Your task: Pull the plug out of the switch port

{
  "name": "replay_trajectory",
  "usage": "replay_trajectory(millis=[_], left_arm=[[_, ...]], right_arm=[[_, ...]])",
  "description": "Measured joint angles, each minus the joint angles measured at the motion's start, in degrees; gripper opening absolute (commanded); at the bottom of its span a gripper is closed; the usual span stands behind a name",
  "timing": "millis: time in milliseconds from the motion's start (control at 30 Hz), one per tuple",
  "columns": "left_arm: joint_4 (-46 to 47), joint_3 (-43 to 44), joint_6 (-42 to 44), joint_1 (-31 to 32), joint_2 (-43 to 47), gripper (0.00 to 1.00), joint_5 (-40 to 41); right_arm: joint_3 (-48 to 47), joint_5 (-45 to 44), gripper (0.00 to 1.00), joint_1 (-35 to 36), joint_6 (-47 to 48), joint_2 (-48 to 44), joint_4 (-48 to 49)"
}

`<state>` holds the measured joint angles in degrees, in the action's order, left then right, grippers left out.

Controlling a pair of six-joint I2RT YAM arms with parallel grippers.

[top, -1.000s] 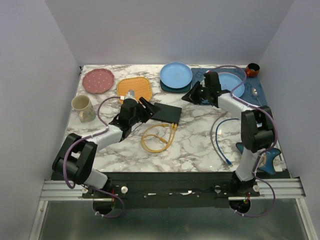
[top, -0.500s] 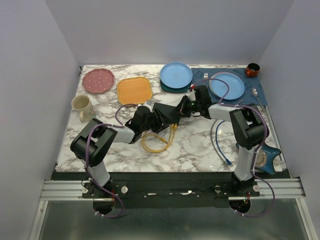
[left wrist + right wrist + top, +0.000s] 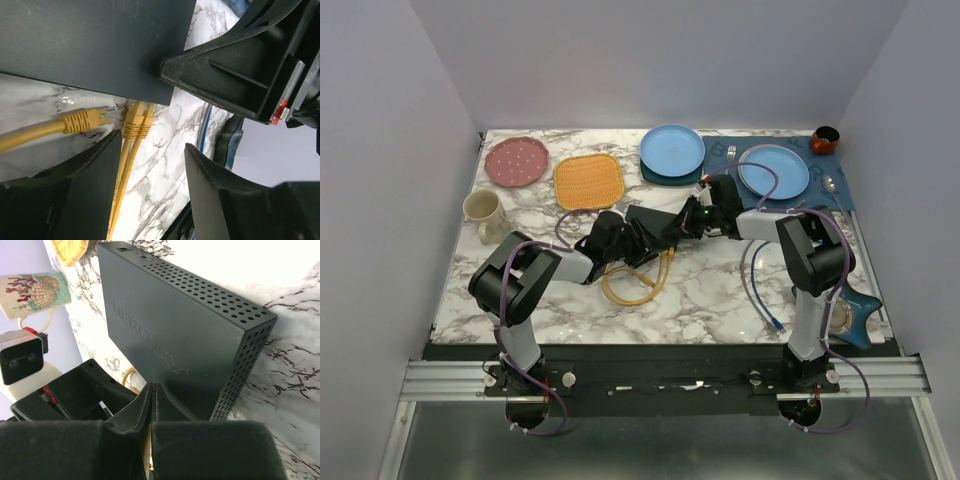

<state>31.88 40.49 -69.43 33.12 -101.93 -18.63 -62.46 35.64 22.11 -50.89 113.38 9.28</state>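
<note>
The black switch (image 3: 655, 222) lies mid-table between both grippers; it also shows in the left wrist view (image 3: 95, 40) and the right wrist view (image 3: 170, 335). Two yellow plugs (image 3: 138, 117) sit in its socket edge. A third yellow plug (image 3: 85, 120) lies on the marble with its tip at that edge. The yellow cable (image 3: 635, 282) loops toward the front. My left gripper (image 3: 152, 165) is open at the socket edge, and the two cables run along its left finger (image 3: 85, 190). My right gripper (image 3: 152, 395) is shut, its tips on the switch's top.
A blue cable (image 3: 760, 280) lies at the right. Two blue plates (image 3: 672, 148) (image 3: 775, 172), an orange mat (image 3: 588, 180), a pink plate (image 3: 516, 160) and a brown cup (image 3: 825, 138) stand at the back. A mug (image 3: 483, 212) is at the left.
Both arms have closed in on the switch from either side. The right gripper came down from the back onto its top. The left gripper advanced to the socket edge.
</note>
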Motion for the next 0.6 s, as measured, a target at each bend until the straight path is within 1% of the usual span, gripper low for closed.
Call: replay_trajectory(millis=[233, 367, 600], left_arm=[[-4.22, 0.61, 0.81, -0.07, -0.68, 0.61, 2.14], [-4.92, 0.87, 0.5, -0.57, -0.61, 0.61, 3.41], [-7.63, -0.17, 0.15, -2.95, 1.97, 0.61, 7.32]], right_arm=[[0.0, -0.5, 0.1, 0.0, 0.22, 0.22, -0.48], [0.0, -0.83, 0.1, 0.0, 0.37, 0.2, -0.63], [0.0, -1.29, 0.1, 0.0, 0.39, 0.2, -0.9]])
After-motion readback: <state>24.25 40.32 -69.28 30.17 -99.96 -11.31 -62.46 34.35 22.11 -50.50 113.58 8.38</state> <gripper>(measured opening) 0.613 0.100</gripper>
